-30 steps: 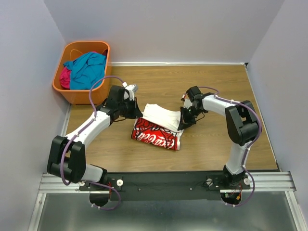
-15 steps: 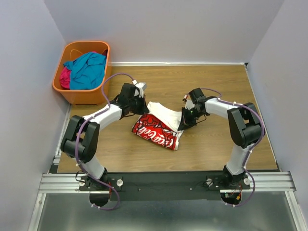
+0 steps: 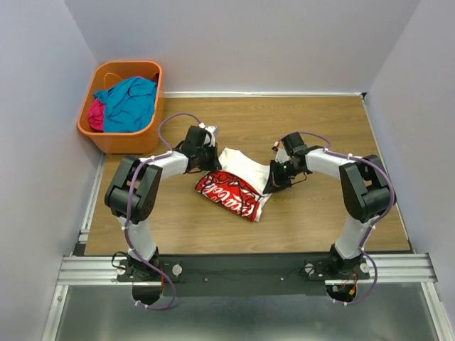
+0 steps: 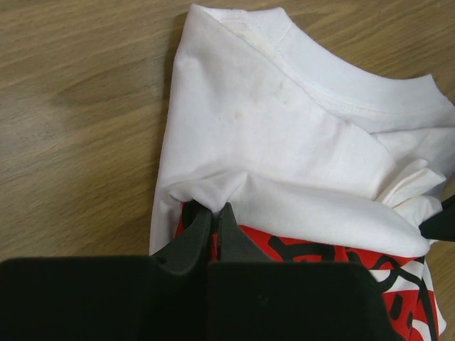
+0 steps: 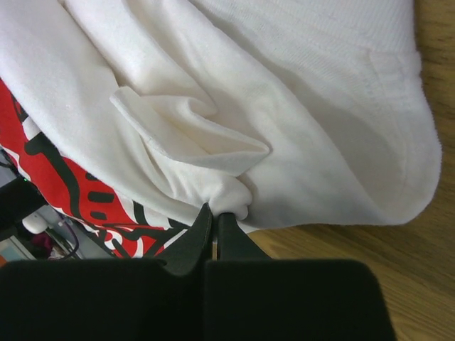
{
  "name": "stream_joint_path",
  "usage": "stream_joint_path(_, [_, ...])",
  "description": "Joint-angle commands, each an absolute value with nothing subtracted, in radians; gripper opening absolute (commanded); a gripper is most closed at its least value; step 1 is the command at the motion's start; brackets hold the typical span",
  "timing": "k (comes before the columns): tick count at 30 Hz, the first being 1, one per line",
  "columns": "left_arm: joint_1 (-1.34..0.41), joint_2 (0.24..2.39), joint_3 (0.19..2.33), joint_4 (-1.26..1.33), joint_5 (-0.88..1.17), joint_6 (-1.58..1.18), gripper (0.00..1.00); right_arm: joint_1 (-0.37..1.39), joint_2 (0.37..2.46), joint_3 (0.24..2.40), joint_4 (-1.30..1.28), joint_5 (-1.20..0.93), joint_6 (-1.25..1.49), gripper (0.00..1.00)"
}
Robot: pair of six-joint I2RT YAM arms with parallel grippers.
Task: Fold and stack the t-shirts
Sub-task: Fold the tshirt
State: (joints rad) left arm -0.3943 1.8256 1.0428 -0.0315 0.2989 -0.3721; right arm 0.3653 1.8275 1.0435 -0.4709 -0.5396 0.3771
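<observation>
left gripper (image 4: 215,211), right gripper (image 5: 213,212): pinching white t-shirt (image 4: 284,142) | red print (image 3: 229,194) partly covered

There are 3 t-shirts (image 3: 245,169), 1 basket (image 3: 117,142), 2 arms (image 3: 169,163).

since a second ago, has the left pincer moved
Yes. The left pincer, shut on the white t-shirt, has shifted right, away from the orange basket.

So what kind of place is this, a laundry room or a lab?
Probably a robot test cell: two arms on a metal rail pinching a white t-shirt, plain walls boxing in the wooden table, and an orange basket holding more t-shirts.
</observation>
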Motion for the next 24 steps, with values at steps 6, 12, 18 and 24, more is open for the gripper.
stream_joint_path(6, [-0.394,1.899,1.051,-0.017,0.256,-0.373,0.00,0.350,1.711,1.023,-0.520,-0.482,0.405,0.00])
stream_joint_path(12, [-0.396,1.901,1.057,-0.018,0.259,-0.367,0.00,0.336,1.638,1.039,-0.522,-0.423,0.428,0.00])
stream_joint_path(18, [-0.402,1.865,1.069,-0.017,0.270,-0.359,0.00,0.298,1.660,0.997,-0.511,-0.370,0.431,0.00])
stream_joint_path(24, [-0.406,1.835,1.069,-0.017,0.281,-0.353,0.00,0.290,1.733,0.985,-0.485,-0.377,0.408,0.00])
